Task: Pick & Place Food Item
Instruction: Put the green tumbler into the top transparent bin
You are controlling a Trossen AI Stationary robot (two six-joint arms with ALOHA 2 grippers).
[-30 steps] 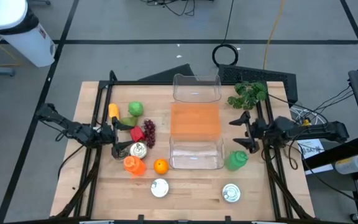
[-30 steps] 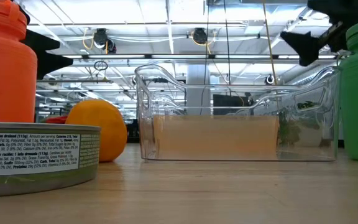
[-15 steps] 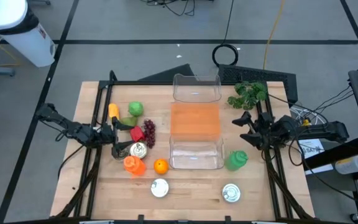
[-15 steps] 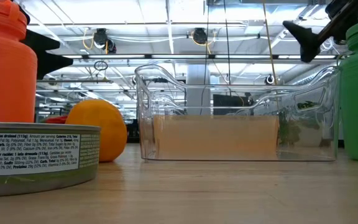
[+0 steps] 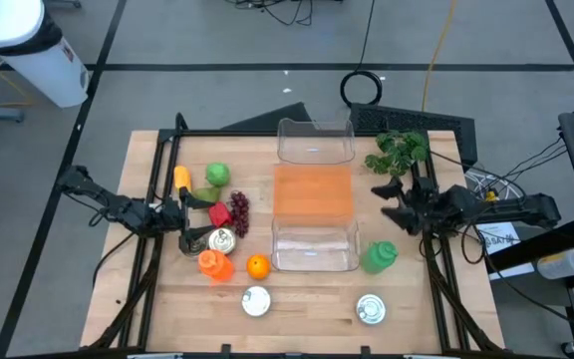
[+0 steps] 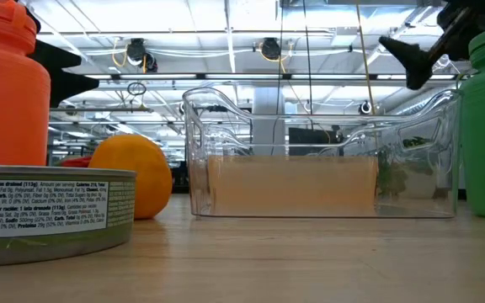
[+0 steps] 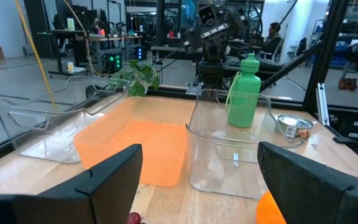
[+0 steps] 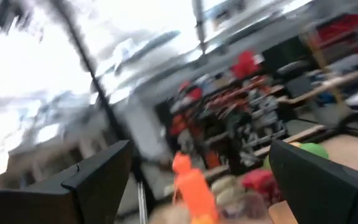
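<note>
- Two dark arms work over a pale wooden table [image 5: 307, 299]; the left gripper [image 5: 180, 216] is raised at the left side, the right gripper [image 5: 391, 200] at the right side.
- Left gripper: its fingers are spread apart with nothing between them. Just ahead of the fingertips lie a red block-shaped item [image 5: 219, 213] and a bunch of dark red grapes [image 5: 239, 208]. Beside the fingers sits a closed silver tin can [image 5: 221, 239], with an orange plastic bottle [image 5: 213, 262] just past it and a round orange fruit [image 5: 258, 266] close by.
- On the far side of the same fingers lie a yellow oblong item [image 5: 182, 178] and a round green apple [image 5: 217, 175].
- Right gripper: its fingers [image 6: 404, 52] stand wide apart, holding nothing, raised above the table. A green plastic bottle [image 5: 379, 256] stands near them, apart from the fingertips.
- A leafy green sprig [image 5: 398, 151] lies on the other side of the right fingers, near the table's back edge.
- Between the two grippers sit two clear plastic bins [image 5: 314, 247], one at each end of an orange bin [image 5: 312, 191].
- Toward the table's front edge, well away from both grippers, rest a white round lid-like object [image 5: 256, 301] and a second silver can [image 5: 371, 310].
- In the left wrist view, the green bottle, a clear bin and the orange bin lie ahead of the spread fingers.
</note>
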